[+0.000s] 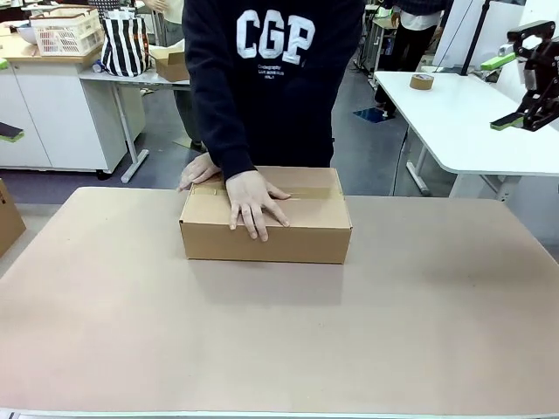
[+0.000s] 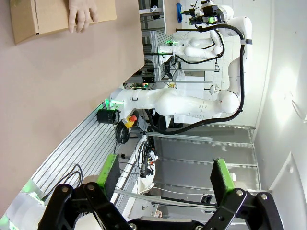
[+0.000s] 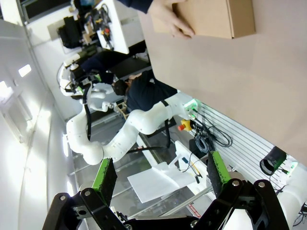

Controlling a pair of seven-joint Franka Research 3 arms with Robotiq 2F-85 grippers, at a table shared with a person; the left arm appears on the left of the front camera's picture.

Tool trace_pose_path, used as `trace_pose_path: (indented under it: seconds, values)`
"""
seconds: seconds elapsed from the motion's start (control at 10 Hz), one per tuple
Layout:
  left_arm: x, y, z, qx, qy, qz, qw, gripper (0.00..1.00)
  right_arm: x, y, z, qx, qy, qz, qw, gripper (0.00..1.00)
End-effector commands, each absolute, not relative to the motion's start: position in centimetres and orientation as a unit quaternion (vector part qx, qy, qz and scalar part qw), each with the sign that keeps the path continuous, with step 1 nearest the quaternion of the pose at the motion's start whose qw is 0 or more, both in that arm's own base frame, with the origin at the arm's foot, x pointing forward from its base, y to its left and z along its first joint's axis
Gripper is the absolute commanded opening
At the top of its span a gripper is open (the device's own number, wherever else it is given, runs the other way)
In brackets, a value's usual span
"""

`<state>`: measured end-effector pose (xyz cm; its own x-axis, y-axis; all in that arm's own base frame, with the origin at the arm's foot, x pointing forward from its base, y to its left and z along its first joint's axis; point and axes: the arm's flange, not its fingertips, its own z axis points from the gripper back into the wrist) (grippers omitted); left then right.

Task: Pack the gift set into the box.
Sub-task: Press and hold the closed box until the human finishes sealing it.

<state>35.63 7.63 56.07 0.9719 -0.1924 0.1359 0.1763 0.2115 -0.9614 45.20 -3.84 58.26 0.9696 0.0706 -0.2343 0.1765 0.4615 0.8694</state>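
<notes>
Currently left gripper [image 2: 165, 173] fingers spread wide, holding nothing. Large plain brown rectangular cardboard box [image 1: 281, 243] sits closed on the tan table [image 1: 262, 349], toward its far side, a person's hand [image 1: 256, 204] flat on top. Far right: right gripper [image 3: 160, 171] spread too, empty.

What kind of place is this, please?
Likely a robotics lab: a white robot arm mounted beside the brown table, a white worktable behind with a tape roll, a person's hand on the closed box.

Bright, even indoor light; wrist views wide-angle distorted.
</notes>
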Motion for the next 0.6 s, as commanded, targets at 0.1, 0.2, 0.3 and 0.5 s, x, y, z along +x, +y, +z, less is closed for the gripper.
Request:
trace_pose_path:
  seconds: [0.1,0.2,0.3,0.5]
  values:
    - [35.51,7.58,56.19,-0.616,0.007,-0.117,0.779,1.00,45.17,-3.79,58.39,0.510,0.118,-0.040,0.851,1.00]
    - [35.51,7.58,56.19,-0.616,0.007,-0.117,0.779,1.00,45.17,-3.79,58.39,0.510,0.118,-0.040,0.851,1.00]
    - [35.51,7.58,56.19,-0.616,0.007,-0.117,0.779,1.00,45.17,-3.79,58.39,0.510,0.118,-0.040,0.851,1.00]
    - [35.51,7.58,56.19,-0.616,0.007,-0.117,0.779,1.00,45.17,-3.79,58.39,0.510,0.118,-0.040,0.851,1.00]
